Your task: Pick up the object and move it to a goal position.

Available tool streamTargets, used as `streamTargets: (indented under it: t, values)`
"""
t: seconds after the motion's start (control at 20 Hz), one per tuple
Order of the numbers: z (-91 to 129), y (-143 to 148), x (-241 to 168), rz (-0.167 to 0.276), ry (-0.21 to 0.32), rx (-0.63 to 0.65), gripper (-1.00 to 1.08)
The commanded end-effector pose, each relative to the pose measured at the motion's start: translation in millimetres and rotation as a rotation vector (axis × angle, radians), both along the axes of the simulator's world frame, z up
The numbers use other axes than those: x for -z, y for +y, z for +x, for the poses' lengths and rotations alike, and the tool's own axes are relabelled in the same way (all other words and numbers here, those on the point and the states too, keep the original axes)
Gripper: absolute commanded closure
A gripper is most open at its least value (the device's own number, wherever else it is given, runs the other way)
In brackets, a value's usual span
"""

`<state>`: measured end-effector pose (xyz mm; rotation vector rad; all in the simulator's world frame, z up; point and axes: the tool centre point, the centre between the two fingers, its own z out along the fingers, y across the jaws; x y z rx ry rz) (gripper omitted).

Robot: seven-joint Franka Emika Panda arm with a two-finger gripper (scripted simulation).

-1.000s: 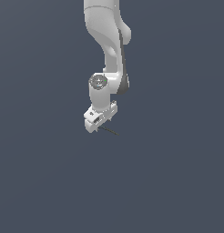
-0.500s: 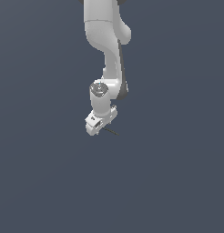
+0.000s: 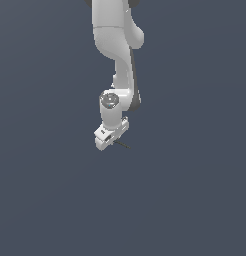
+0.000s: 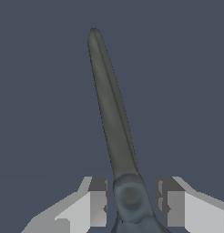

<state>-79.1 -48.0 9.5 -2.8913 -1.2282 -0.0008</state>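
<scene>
The object (image 4: 111, 109) is a thin dark olive-grey stick that tapers to a point, with a round hub (image 4: 130, 196) at its near end. No orange-brown loop shows. In the wrist view my gripper (image 4: 132, 200) straddles the hub with a white finger (image 4: 96, 202) on each side. Small gaps show between the fingers and the hub, so the jaws stand open. In the exterior view the gripper (image 3: 107, 141) hangs under the white arm. The object (image 3: 123, 145) pokes out from beside it toward the exterior view's right.
A plain dark blue-grey ground (image 3: 195, 200) fills both views. The white arm (image 3: 117, 55) comes down from the exterior view's top. No other objects, edges or goal marker show.
The gripper has moved down a little toward the object over the last second. The object has stayed where it was.
</scene>
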Motion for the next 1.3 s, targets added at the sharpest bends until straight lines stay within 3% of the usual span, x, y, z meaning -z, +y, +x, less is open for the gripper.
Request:
streamTargets:
  t: [0.0, 0.4, 0.65, 0.9, 1.25]
  values:
    - [0.1, -2.1, 1.7, -0.001, 0.001, 0.003, 1.08]
    - [1.0, 5.3, -0.8, 0.001, -0.001, -0.003, 1.08]
    - [4.4, 25.2, -5.4, 0.001, -0.001, -0.003, 1.08]
    - [11.2, 64.1, -14.4, 0.001, -0.001, -0.002, 1.08]
    - [25.9, 143.4, -32.8, 0.000, 0.000, 0.000, 1.08]
